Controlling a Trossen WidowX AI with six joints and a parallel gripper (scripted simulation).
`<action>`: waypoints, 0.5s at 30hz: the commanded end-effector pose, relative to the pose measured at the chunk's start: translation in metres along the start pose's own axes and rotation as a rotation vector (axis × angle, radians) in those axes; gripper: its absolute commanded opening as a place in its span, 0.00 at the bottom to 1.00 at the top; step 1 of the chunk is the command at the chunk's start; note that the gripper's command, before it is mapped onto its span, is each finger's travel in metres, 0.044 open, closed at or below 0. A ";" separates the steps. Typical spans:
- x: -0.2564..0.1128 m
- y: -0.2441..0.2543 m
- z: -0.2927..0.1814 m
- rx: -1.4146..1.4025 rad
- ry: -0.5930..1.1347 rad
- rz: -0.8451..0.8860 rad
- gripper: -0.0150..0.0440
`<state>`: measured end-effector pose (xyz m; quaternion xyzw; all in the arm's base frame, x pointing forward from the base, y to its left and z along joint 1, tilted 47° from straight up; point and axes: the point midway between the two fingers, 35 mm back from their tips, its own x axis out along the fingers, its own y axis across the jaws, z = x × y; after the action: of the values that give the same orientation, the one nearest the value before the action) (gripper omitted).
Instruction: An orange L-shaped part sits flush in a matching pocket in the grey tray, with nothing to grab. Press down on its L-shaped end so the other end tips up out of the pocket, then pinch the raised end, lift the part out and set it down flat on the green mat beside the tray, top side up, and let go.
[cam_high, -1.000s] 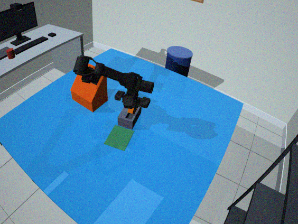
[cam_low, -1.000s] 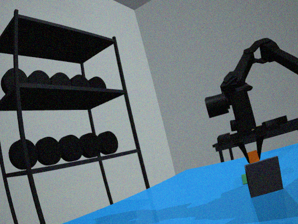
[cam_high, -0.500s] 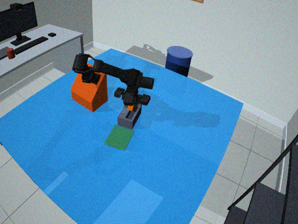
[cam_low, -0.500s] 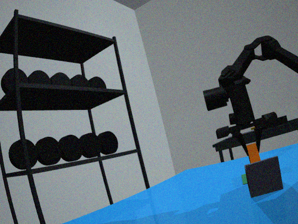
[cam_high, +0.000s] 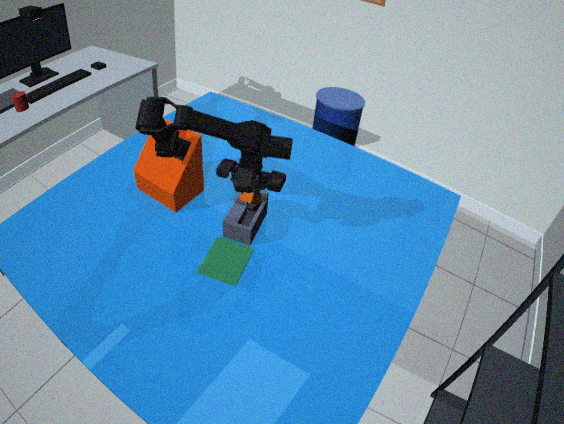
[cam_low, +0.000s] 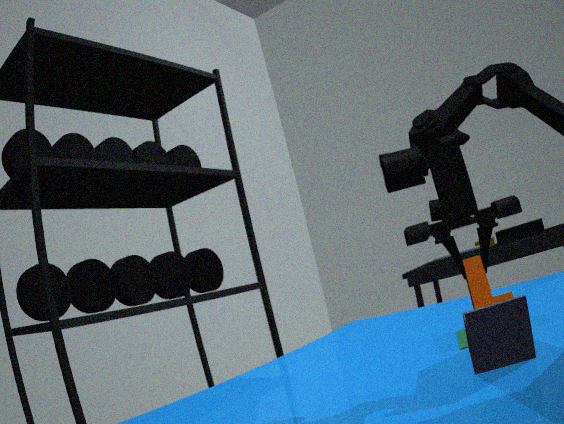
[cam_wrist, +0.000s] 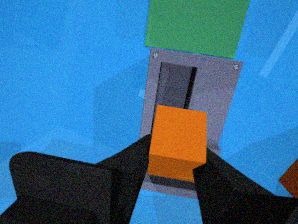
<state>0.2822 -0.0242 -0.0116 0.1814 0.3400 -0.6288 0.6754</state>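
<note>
The orange L-shaped part (cam_high: 247, 198) (cam_low: 479, 285) (cam_wrist: 178, 131) stands steeply upright over the grey tray (cam_high: 237, 230) (cam_low: 500, 335) (cam_wrist: 215, 95). My gripper (cam_high: 252, 196) (cam_low: 475, 269) (cam_wrist: 172, 144) is shut on the part's raised end, with one finger on each side. In the exterior view the part's L-shaped foot juts sideways just above the tray's rim. Its lowest edge is hidden there, so I cannot tell whether it is clear of the tray. The wrist view shows part of the open pocket. The green mat (cam_high: 226, 261) (cam_low: 462, 339) (cam_wrist: 196, 25) lies beside the tray's far end in the wrist view.
The orange base block (cam_high: 167, 175) stands behind and left of the tray in the top view. A blue barrel (cam_high: 338, 115) stands near the wall, and a desk (cam_high: 115, 70) is at the left. A black rack (cam_low: 135, 170) with round weights shows in the exterior view.
</note>
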 end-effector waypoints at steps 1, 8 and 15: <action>-0.008 0.001 0.000 0.005 0.006 0.003 0.25; -0.019 0.001 0.000 0.004 0.006 0.003 0.25; -0.028 0.001 0.000 0.004 0.007 0.003 0.25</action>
<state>0.2829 -0.0064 0.0049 0.1815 0.3404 -0.6280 0.6759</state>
